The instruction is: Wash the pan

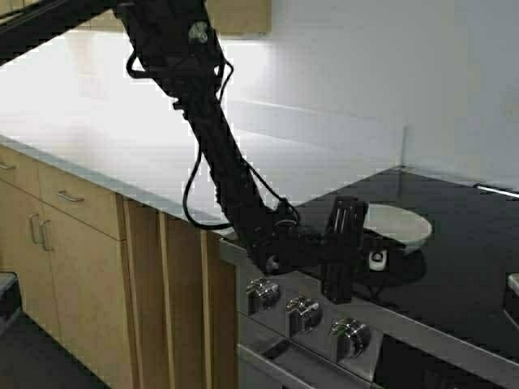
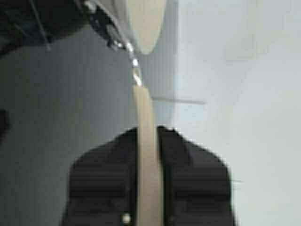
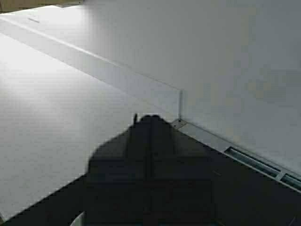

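Grip security is the thing to mind now: the left gripper [image 2: 149, 188] has its dark ribbed fingers [image 2: 101, 183] pinching the pale handle [image 2: 146, 141] of the pan [image 1: 397, 224], and since the handle is long and slender, a lift should probably come straight up and slowly, with the pan kept level, so it does not swivel in the pinch on the way to water. No sink shows in any view, so the carry may be long; my guess is that a firmer squeeze before lifting would pay off.

Sitting right of centre in the high view, the pan rests on the black glass stovetop [image 1: 470, 259], just beyond the control knobs [image 1: 304, 312]. Its handle runs between the two fingers, bowl out past their tips.

Over the pale surface [image 3: 56, 122], the right gripper [image 3: 150, 169] has its fingers pressed together on nothing.
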### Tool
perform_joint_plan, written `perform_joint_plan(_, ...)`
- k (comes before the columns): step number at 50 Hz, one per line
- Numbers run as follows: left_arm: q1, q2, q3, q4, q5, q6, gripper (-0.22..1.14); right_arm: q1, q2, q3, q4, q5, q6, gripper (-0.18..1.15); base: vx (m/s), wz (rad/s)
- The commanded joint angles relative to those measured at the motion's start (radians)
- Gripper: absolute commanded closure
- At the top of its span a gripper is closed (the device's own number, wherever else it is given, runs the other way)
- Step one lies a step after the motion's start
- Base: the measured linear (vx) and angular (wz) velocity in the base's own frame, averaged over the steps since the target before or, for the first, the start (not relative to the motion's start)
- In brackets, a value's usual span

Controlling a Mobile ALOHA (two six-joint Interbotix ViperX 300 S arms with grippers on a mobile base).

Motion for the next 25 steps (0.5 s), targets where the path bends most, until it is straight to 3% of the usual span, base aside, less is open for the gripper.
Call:
perform_joint_plan(1, -0.003, -0.014, -0.052, -0.006, -0.003, -0.012, 0.97, 0.000, 0.006, -0.015, -0.002, -0.003, 0.000, 0.90, 0.00, 0.00)
perform_joint_plan(6, -0.003, -0.021, -0.057, -0.006, -0.011, -0.014, 0.85, 0.002, 0.006, -0.015, 0.000, -0.003, 0.000, 0.90, 0.00, 0.00)
perform_joint_plan(16, -0.003, -0.051, -0.014, -0.011, -0.040, -0.009, 0.89, 0.002, 0.006, -0.014, 0.000, -0.003, 0.000, 0.90, 0.00, 0.00)
perform_joint_plan(25, 0.006, -0.140, 0.110, -0.064, -0.156, 0.015, 0.89, 0.000, 0.006, -0.012, -0.002, -0.003, 0.002, 0.90, 0.00, 0.02)
